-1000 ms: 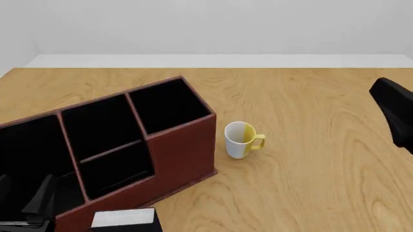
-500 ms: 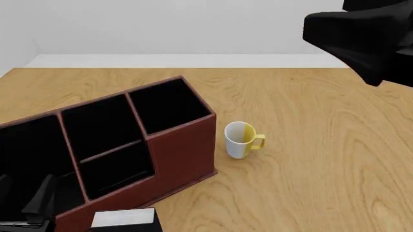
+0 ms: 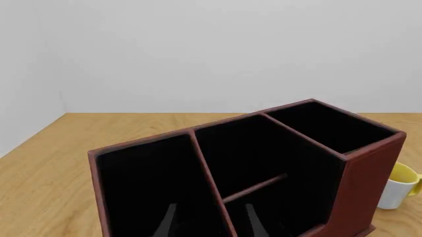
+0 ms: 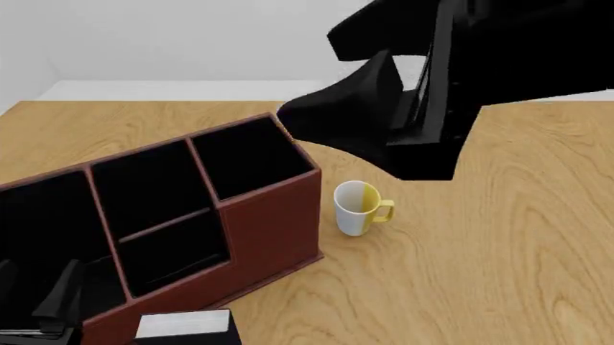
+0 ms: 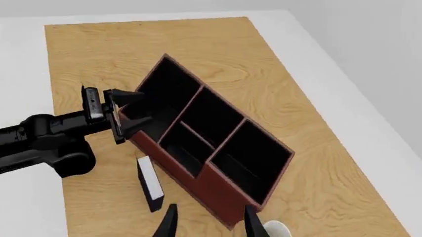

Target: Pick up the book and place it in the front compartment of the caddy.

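Book (image 5: 149,183) lies on worktop (image 4: 479,251) beside caddy (image 4: 259,230), at its 6 o'clock. Left gripper (image 3: 209,224) and right gripper (image 5: 208,223): jaws released, empty.

Front compartment (image 4: 175,250) open from above; mug (image 4: 360,207) just beside caddy (image 4: 273,230) end; left arm (image 5: 46,136) near opposite end.

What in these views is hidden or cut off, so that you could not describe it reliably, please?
- Book: front view, cut off by the bottom edge.
- Right gripper: front view, its tips are lost in the black arm; right wrist view shows them at its bottom edge.
- Mug: right wrist view, only the rim shows.
- Caddy: left wrist view, base cropped.
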